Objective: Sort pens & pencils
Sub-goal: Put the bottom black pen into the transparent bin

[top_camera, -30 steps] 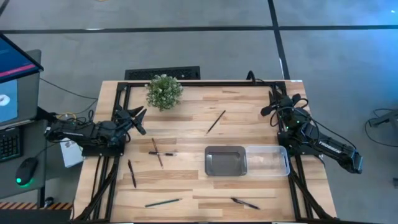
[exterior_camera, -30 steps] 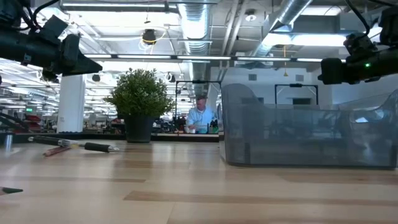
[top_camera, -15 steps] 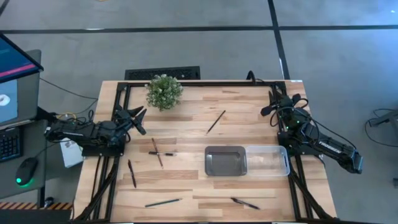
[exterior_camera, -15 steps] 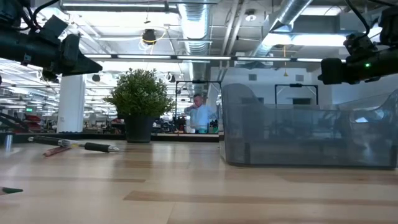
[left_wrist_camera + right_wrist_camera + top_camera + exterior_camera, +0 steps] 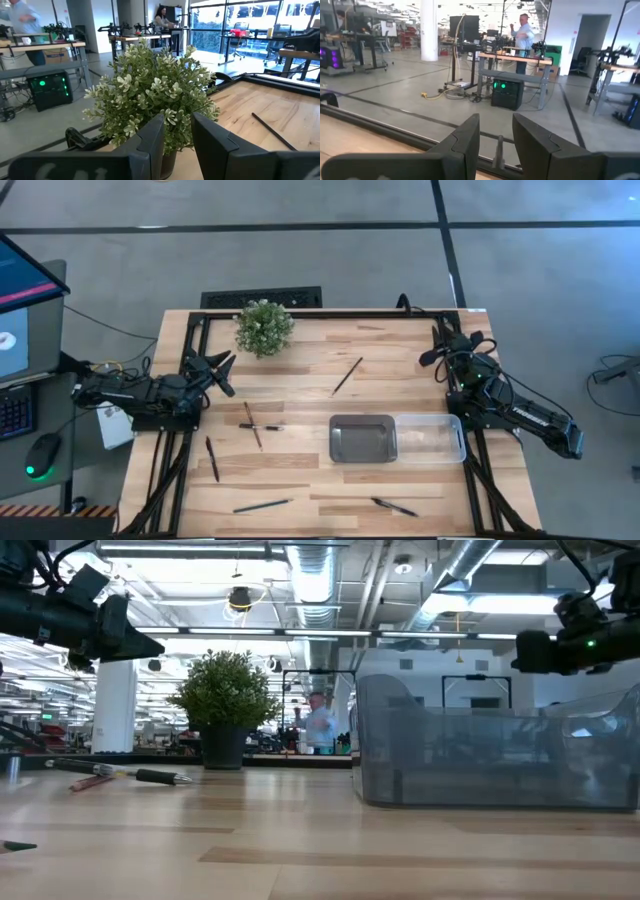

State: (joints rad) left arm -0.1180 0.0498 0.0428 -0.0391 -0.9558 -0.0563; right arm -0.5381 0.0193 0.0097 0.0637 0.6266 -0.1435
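Pens and pencils lie flat and scattered on the wooden table. A thin pencil lies mid-table and also shows in the left wrist view. A brownish pencil crosses a black pen. Another black pen lies near the left edge. A greenish pencil and a pen lie near the front edge. My left gripper hovers open at the left edge, pointing level at the plant. My right gripper hovers open at the far right edge. Neither has anything between its fingers.
A smoky grey plastic tray and a clear plastic bin stand side by side at centre right. A small potted plant stands at the far left, close before my left gripper. Bare wood lies between the scattered sticks.
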